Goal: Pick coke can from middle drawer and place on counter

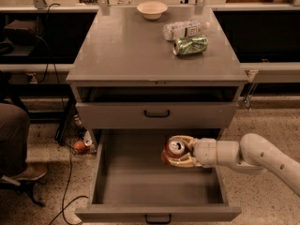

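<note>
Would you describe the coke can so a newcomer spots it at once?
Below the broad grey counter, look in the open grey middle drawer. The small red aluminium coke can is held there in the white arm's gripper; the green can lies on the counter.

1. The gripper (172, 152) sits over the right rear of the open middle drawer (136, 184), its fingers clasping the coke can (176, 147). The drawer floor to its left and front is bare.
2. Just behind and above it, the upper drawer (117, 115) is shut and leaves a straight rise clear.
3. The arm (262, 156) crosses the drawer's right wall.
4. The counter (122, 46) is open on its left and front. A bowl (152, 9) stands at the back, and a plastic bottle (185, 29) and a green can (191, 45) lie at right rear.
</note>
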Tool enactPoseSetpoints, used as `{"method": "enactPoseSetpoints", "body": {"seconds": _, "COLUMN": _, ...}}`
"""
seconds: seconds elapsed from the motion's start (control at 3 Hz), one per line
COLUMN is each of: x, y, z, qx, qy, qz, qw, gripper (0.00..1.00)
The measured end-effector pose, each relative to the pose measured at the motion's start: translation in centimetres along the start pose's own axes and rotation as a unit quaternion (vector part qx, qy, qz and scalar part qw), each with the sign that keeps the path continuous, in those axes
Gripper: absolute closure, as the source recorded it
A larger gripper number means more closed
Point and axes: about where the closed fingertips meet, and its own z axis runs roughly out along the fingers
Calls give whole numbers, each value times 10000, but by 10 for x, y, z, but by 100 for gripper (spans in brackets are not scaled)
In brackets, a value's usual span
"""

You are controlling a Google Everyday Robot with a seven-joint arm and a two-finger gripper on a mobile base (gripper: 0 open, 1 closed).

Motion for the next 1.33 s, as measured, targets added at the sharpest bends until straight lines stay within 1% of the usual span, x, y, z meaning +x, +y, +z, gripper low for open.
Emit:
{"method": "enactPoseSetpoints", "body": {"seconds": 0.33, "x": -15, "y": -6, "z": -8, "qx": -11, "qy": -97, "qz": -51, "qw": 9999, "gripper": 100}}
{"method": "enactPoseSetpoints", "body": {"seconds": 0.67, "x": -63, "y": -16, "z": -41, "qx": 118, "qy": -187, "qz": -344, "qw": 9992, "gripper": 100}}
{"method": "enactPoseSetpoints", "body": {"seconds": 1.0, "x": -118, "y": -32, "z": -85, "qx": 376, "qy": -40, "qz": -644, "qw": 9972, "gripper": 100}}
{"method": "enactPoseSetpoints", "body": {"seconds": 1.33, "x": -185, "y": -57, "z": -125, "qx": 588, "qy": 109, "qz": -1040, "qw": 9928, "gripper": 100}}
